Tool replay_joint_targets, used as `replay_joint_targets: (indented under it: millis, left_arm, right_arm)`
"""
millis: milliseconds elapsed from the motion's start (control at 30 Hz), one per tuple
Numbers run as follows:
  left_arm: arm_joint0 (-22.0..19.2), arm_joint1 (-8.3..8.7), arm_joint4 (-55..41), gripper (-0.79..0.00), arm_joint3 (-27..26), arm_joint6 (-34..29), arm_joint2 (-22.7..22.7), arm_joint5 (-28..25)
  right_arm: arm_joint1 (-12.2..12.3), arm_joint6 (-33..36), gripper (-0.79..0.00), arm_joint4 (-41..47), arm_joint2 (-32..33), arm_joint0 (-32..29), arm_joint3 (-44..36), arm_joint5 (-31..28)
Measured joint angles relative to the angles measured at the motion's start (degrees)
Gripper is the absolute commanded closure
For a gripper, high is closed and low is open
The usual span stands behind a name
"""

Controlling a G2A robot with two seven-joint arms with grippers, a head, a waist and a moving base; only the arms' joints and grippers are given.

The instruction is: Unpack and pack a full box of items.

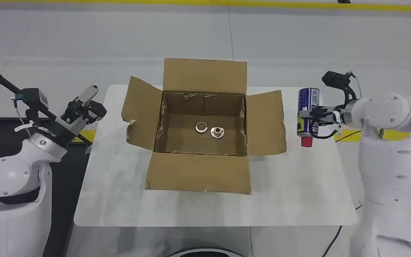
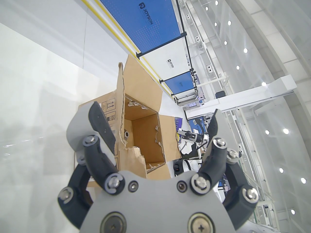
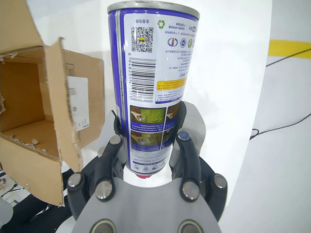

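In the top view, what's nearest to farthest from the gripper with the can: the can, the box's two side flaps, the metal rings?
1. Can, held in the right gripper.
2. Near flap, beside it.
3. Metal rings, inside the box.
4. Far flap, opposite side.

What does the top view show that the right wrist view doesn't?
Top view's own: a metal ring and a flanged metal piece on the floor of the cardboard box, all four flaps spread, and the left gripper open off the table's left edge. Right wrist view's own: the barcode on the spray can, and fingers of the right gripper clamped near its red-capped end. Shared: spray can, box, table.
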Motion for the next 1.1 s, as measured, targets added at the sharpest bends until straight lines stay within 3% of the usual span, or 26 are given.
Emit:
replay_joint_targets:
  millis: [300, 600, 767, 833, 867, 1100]
  left_arm:
    - [0.0, 0.00, 0.0, -0.785, 0.0, 0.0, 0.0, 0.0]
    - [0.0, 0.00, 0.0, -0.785, 0.0, 0.0, 0.0, 0.0]
    - [0.0, 0.00, 0.0, -0.785, 0.0, 0.0, 0.0, 0.0]
    - [0.0, 0.00, 0.0, -0.785, 0.0, 0.0, 0.0, 0.0]
    - [0.0, 0.00, 0.0, -0.785, 0.0, 0.0, 0.0, 0.0]
    - [0.0, 0.00, 0.0, -0.785, 0.0, 0.0, 0.0, 0.0]
  right_arm:
    - [1.0, 0.0, 0.000, 2.6, -3.2, 2.5, 14.8, -2.1]
    - [1.2, -1.9, 0.000, 3.9, -5.7, 2.6, 18.2, -2.5]
    - [1.3, -3.2, -0.083, 4.1, -7.0, 2.2, 18.8, -1.8]
    - [1.3, -3.4, -0.169, 4.4, -7.3, 2.0, 18.7, -1.5]
    - [1.4, -3.5, -0.252, 4.5, -7.5, 1.9, 18.6, -1.3]
    - [1.6, -3.6, -0.326, 5.3, -8.5, 0.7, 17.2, -0.1]
